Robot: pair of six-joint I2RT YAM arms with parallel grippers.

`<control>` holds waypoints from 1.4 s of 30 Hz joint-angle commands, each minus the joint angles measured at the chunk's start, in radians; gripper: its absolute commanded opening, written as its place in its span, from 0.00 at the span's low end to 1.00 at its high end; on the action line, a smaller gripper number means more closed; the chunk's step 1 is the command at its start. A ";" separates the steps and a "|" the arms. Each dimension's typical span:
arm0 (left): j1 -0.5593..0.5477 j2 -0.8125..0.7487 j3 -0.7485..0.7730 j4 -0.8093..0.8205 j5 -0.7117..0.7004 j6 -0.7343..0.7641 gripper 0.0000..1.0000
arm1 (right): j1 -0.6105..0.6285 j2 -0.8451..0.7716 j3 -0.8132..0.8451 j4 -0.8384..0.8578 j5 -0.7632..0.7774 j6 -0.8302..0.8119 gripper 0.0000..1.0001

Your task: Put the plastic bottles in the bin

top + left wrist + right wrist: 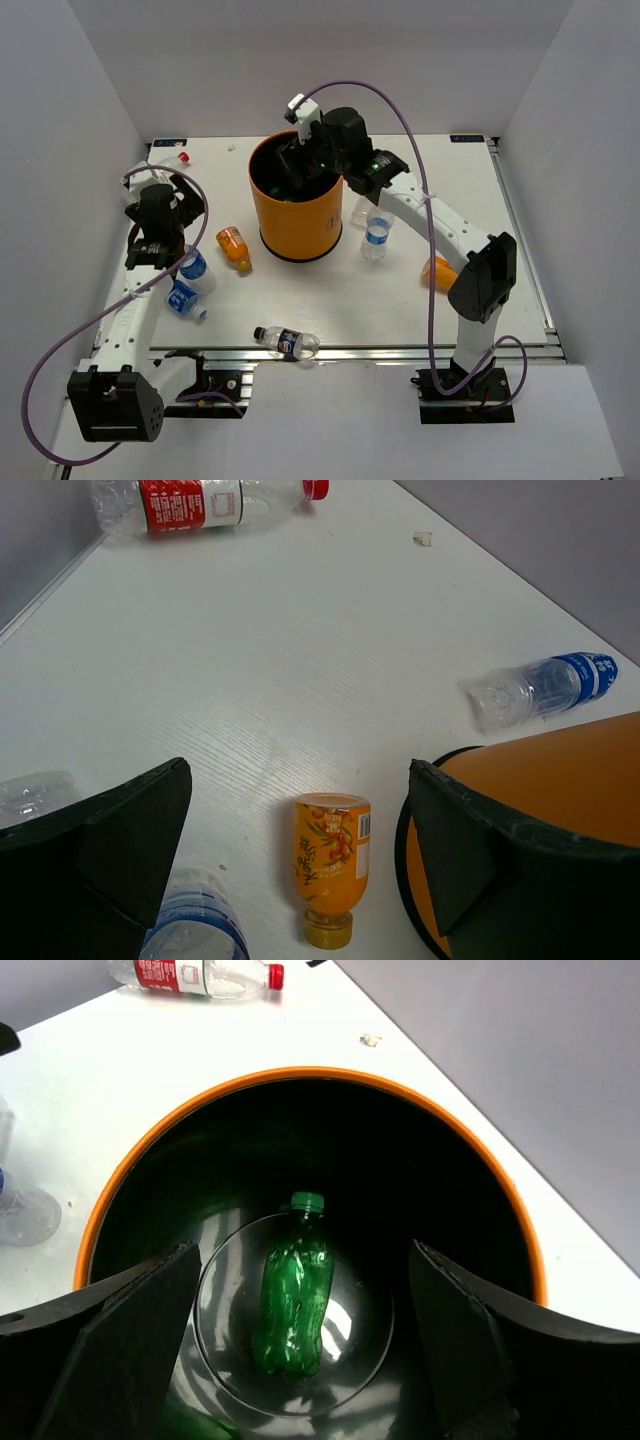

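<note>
White table [400, 300], grey walls [300, 60], green bottle [293, 1300] inside orange bin [320, 1073]

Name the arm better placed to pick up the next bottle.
Left: the open left gripper hangs near the small orange plastic bottle lying flat, while the open right gripper is above the tall orange bin.

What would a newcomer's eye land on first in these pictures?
The tall orange bin stands in the middle of the white table, with the right gripper open above its mouth. Inside, one green bottle lies on the black bottom. Around it lie scattered bottles, with an orange bottle close on its left.
</note>
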 commanded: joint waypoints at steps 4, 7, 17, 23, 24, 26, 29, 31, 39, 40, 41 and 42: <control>0.002 0.013 0.044 0.000 0.052 0.015 0.98 | 0.000 -0.195 -0.028 -0.042 0.095 -0.012 0.89; 0.002 0.024 0.056 -0.008 0.070 0.016 0.98 | -0.018 -0.337 -0.233 -0.002 0.201 0.028 0.89; 0.002 0.054 0.033 0.076 0.354 0.057 0.98 | -0.205 -0.742 -0.810 0.139 0.100 0.109 0.89; -0.001 0.071 0.039 0.081 0.389 0.067 0.98 | -0.226 -0.722 -0.849 0.170 0.082 0.120 0.89; -0.001 0.080 0.041 0.080 0.389 0.064 0.98 | -0.229 -0.693 -0.843 0.170 0.086 0.123 0.89; -0.001 0.090 0.051 0.075 0.395 0.065 0.98 | -0.241 -0.661 -0.815 0.174 0.138 0.146 0.89; -0.002 0.096 0.054 0.064 0.385 0.070 0.98 | -0.265 -0.599 -0.791 0.174 0.168 0.193 0.88; -0.002 0.094 0.054 0.058 0.356 0.068 0.98 | -0.270 -0.570 -0.792 0.173 0.181 0.206 0.86; -0.002 0.117 0.054 0.064 0.362 0.062 0.98 | -0.270 -0.546 -0.909 0.312 0.099 0.177 0.82; -0.002 0.120 0.056 0.064 0.360 0.062 0.98 | -0.270 -0.541 -0.906 0.314 0.100 0.177 0.81; -0.001 0.122 0.056 0.066 0.360 0.064 0.98 | -0.270 -0.533 -0.903 0.312 0.106 0.177 0.80; -0.002 0.123 0.057 0.066 0.360 0.064 0.98 | -0.270 -0.530 -0.901 0.312 0.123 0.177 0.77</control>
